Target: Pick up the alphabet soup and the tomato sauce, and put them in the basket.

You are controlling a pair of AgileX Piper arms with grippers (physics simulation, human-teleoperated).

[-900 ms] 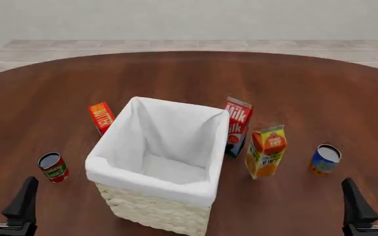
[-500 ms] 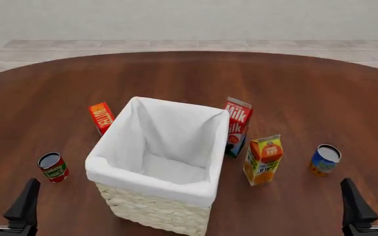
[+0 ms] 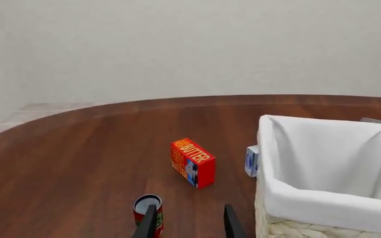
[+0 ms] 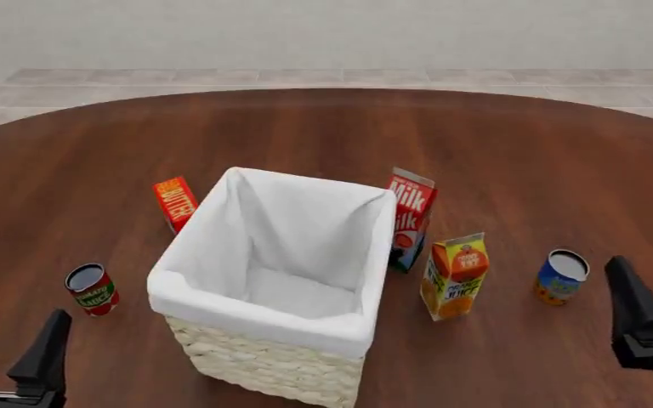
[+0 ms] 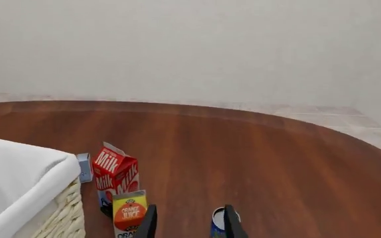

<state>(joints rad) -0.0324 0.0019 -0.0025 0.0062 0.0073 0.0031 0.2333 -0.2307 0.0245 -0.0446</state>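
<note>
Left wrist view: left end effector (image 3: 188,223) has fingers spread, nothing held. Sauce can (image 3: 147,207) stands upright just past the fingertips, partly behind one finger, so it sits off the centre line. Judgement: shift sideways until the can is centred between the fingers, then advance and close on the label band, not the lid. Butter box (image 3: 192,162) is farther off, well apart from the can. Basket (image 3: 289,191) wall is near on the other side; keep the elbow off its rim. A small blue-white box (image 3: 251,160) pokes out beside the basket.

Front view: left end effector (image 4: 7,350) at the near left edge, open and empty; sauce can is ahead of it with bare worktop (image 4: 303,127) all around. Right end effector (image 4: 641,310) shows only one dark finger at the frame edge, just beside the soup can (image 4: 561,275); its opening is not readable here. Juice carton (image 4: 455,276) stands between soup can and basket, milk carton (image 4: 408,218) is just beside the basket's wall. Judgement: lift the soup high before crossing, or the cartons get knocked.

Right wrist view: right end effector (image 5: 189,222) fingers slightly apart, empty; soup can is behind one finger, off centre. Open worktop lies beyond; the edge is far off.
</note>
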